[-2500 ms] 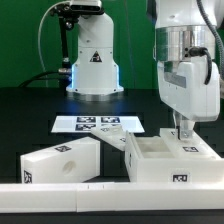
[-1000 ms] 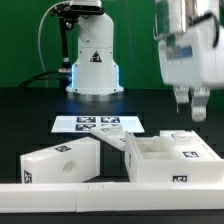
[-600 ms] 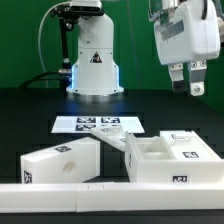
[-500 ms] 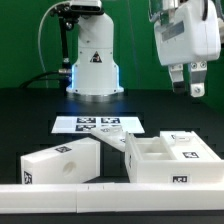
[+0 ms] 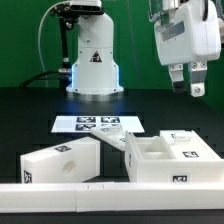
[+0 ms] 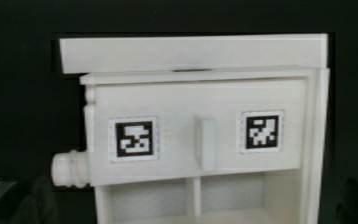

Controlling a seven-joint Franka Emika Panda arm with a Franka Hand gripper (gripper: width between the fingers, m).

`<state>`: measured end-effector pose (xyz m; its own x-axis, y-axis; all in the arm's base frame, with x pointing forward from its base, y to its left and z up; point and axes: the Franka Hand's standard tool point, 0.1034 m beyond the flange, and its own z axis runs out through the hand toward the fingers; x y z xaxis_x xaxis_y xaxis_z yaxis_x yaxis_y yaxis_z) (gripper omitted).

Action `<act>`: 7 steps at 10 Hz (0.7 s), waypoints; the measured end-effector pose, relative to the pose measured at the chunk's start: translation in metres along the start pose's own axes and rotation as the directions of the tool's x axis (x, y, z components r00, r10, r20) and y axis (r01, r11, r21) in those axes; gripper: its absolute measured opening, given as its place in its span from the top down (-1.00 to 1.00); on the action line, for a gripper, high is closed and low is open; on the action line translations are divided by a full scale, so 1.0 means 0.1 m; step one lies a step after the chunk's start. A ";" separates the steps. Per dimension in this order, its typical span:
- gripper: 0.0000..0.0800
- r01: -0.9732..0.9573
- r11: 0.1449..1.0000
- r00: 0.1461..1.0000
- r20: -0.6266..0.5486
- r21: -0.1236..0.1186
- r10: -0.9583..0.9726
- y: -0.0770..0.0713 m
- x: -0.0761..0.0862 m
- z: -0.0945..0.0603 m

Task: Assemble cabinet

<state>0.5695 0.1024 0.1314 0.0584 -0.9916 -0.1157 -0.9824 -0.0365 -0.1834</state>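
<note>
The cabinet's open white box (image 5: pixel 170 158), with compartments and marker tags, lies at the exterior view's right near the front. A second white cabinet part (image 5: pixel 62 160), a block with a round hole, lies at an angle to its left. My gripper (image 5: pixel 186 86) hangs high above the open box, tilted, with its jaws apart and nothing between them. The wrist view looks down on the box (image 6: pixel 194 110), showing two tags, a dividing wall and a round peg (image 6: pixel 66 168) on one side. The gripper's fingers show at the wrist view's lower left and right edges.
The marker board (image 5: pixel 97 124) lies flat behind the two parts. A long low white rail (image 5: pixel 60 198) runs along the front edge. The white robot base (image 5: pixel 93 60) with a triangle mark stands at the back.
The gripper was low at the box's far right side. It has risen well above the box, tilted, and is empty. In the last half second only the gripper has moved, slightly.
</note>
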 end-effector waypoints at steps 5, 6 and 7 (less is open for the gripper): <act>-0.99 0.202 0.978 0.979 0.016 -0.045 -0.202 0.23 0.26 -0.05; -0.99 0.203 0.978 0.979 0.016 -0.046 -0.203 0.23 0.26 -0.04; -0.99 0.267 0.963 0.964 0.017 -0.048 -0.266 0.26 0.31 -0.03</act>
<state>0.5451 0.0706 0.1255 0.3206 -0.9439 -0.0793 -0.9386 -0.3054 -0.1606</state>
